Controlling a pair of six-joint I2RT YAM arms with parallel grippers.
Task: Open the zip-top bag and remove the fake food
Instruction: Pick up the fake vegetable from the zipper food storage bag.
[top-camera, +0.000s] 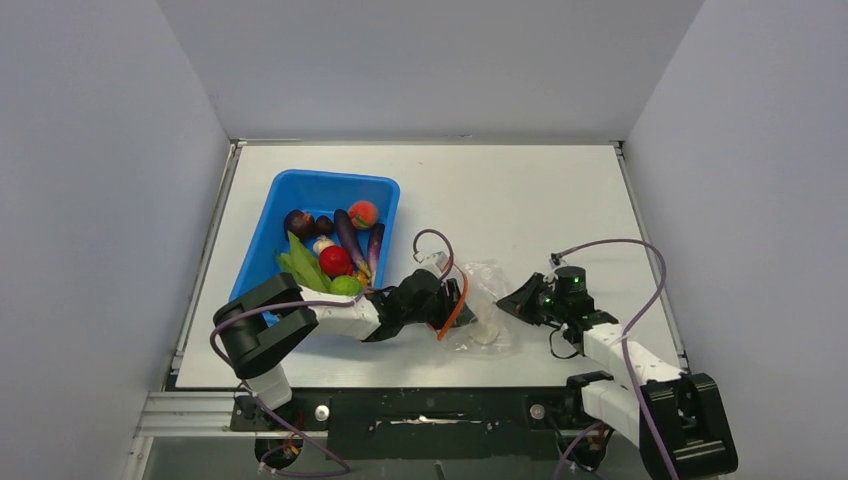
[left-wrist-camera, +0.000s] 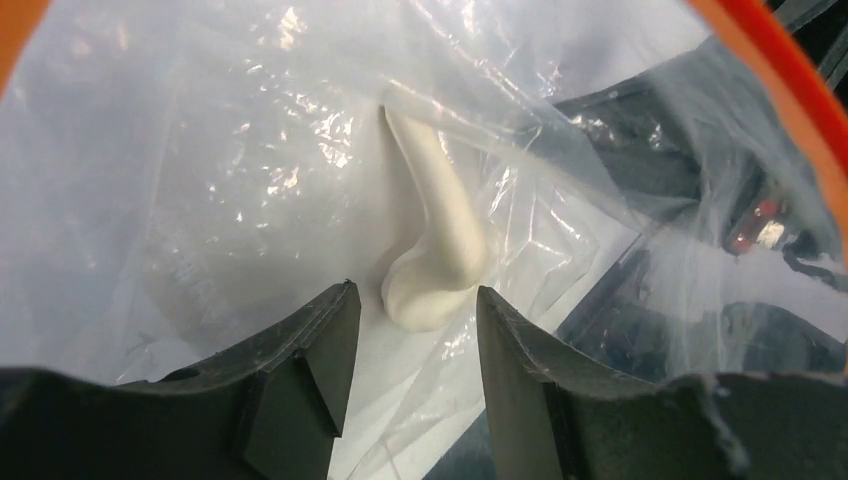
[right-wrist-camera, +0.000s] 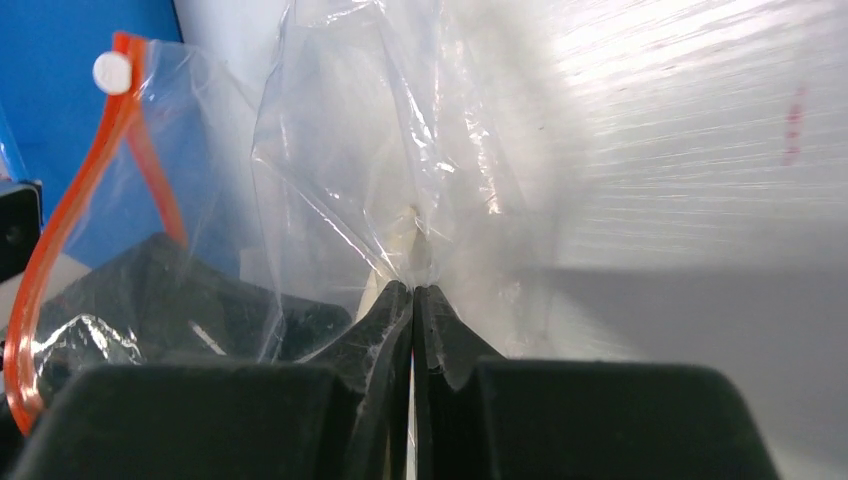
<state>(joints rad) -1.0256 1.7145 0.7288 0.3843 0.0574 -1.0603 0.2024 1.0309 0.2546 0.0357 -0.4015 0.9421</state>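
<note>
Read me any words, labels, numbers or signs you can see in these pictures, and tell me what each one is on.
No legible text in any view.
On the zip-top bag: clear plastic with an orange zipper strip, no print showing.
On the blue bin: no label visible.
On the table: a faint red mark in the right wrist view, too blurred to read.

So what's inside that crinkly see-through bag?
One white fake food piece lies inside the zip-top bag, with the left gripper reaching in, a finger on either side of it. Shiny crumpled plastic hides the bag's far corners, so more could be there.
</note>
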